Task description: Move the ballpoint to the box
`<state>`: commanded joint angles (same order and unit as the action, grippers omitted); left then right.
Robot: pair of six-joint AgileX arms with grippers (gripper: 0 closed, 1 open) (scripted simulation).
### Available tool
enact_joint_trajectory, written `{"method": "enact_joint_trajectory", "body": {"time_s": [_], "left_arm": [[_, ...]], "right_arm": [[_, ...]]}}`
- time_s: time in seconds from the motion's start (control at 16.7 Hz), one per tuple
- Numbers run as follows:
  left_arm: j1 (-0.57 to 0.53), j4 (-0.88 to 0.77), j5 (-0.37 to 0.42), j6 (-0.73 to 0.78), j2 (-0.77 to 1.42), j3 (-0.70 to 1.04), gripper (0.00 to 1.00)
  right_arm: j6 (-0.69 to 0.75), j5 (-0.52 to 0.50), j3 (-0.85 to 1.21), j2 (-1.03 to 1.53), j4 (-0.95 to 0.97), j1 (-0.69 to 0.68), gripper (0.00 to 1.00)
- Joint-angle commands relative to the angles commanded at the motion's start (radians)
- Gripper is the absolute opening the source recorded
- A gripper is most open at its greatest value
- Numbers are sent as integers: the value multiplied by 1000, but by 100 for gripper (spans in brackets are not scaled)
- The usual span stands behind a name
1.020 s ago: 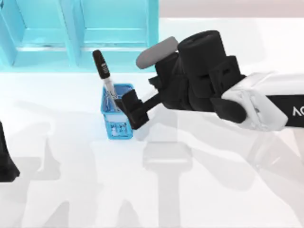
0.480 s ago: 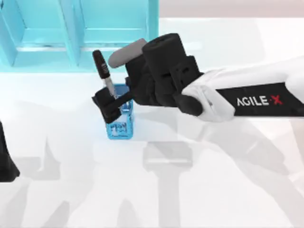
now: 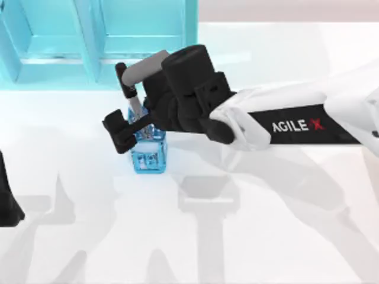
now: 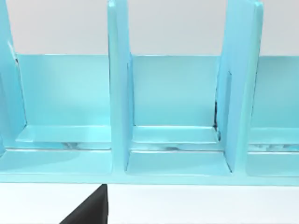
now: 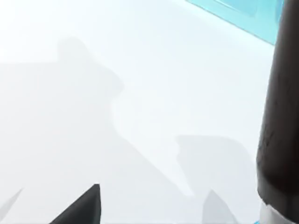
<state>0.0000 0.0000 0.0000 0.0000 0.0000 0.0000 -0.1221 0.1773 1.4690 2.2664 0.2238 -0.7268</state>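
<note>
Pen: the ballpoint stands tilted in the small blue holder, black cap end up, leaning toward the box at the back left of the table. In my right wrist view the cap looms right beside the camera.

Right arm: my right gripper reaches in from the right, over the holder's top. The jaws sit at the pen's barrel, but I cannot tell whether they are closed on it or just alongside.

Left arm: parked at the left edge of the table; its wrist camera looks into the box's compartments.

Risk: if the jaws are only brushing the barrel, a lift would leave the pen behind or flick it out. If they press sideways, I judge the light holder could tip or slide.

Risk two: the pen sits close to the box front, so a careless lift could knock the cap against it.

Change: the gripper has pushed farther left, across the holder; the pen and holder look unmoved.
</note>
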Motion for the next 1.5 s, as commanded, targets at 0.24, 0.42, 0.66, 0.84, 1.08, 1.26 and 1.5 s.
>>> {"method": "enact_joint_trajectory", "body": {"time_s": [0.24,0.42,0.66,0.84,1.08,1.26,1.5], "left_arm": [[0,0,0,0,0,0,100],[0,0,0,0,0,0,100],[0,0,0,0,0,0,100],[0,0,0,0,0,0,100],[0,0,0,0,0,0,100],[0,0,0,0,0,0,100],[0,0,0,0,0,0,100]], "right_arm": [[0,0,0,0,0,0,70],[0,0,0,0,0,0,47],[0,0,0,0,0,0,17],[0,0,0,0,0,0,0],[0,0,0,0,0,0,0],[0,0,0,0,0,0,0],[17,15,13,-50,-37,30,0]]}}
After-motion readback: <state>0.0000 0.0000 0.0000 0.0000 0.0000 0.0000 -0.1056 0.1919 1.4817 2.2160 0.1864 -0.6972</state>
